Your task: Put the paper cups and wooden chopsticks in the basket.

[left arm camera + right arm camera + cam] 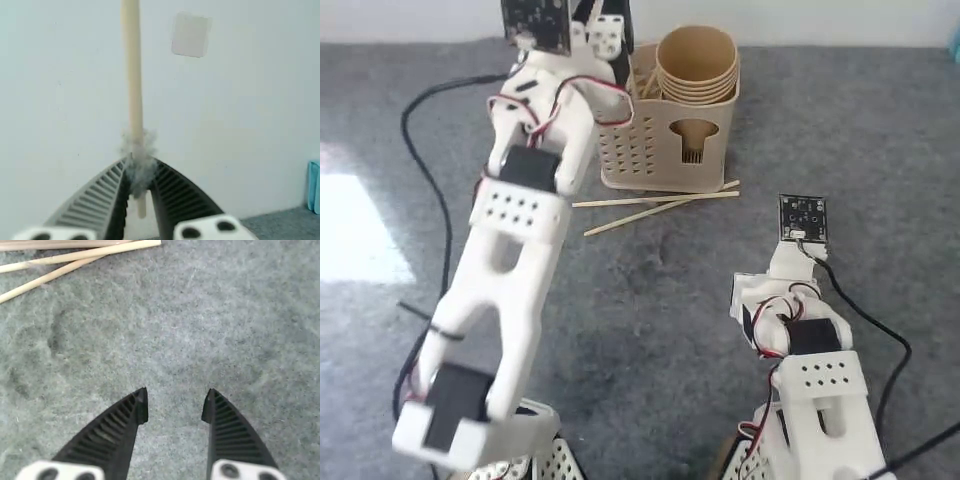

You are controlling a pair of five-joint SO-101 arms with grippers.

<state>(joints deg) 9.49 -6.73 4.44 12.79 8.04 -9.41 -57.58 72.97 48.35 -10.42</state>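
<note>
A beige slotted basket stands at the back of the grey carpet, with a stack of paper cups in its right compartment. Two wooden chopsticks lie on the carpet just in front of it, also seen as chopsticks ahead of my right gripper. My left gripper is shut on one chopstick, held upright against the wall with grey fluff at the grip. In the high view the left gripper is raised beside the basket's left compartment. My right gripper hangs open over bare carpet, short of the chopsticks.
Black cables trail along the carpet left of the left arm and right of the right arm. A pale wall closes off the back behind the basket. Open carpet lies between the two arms.
</note>
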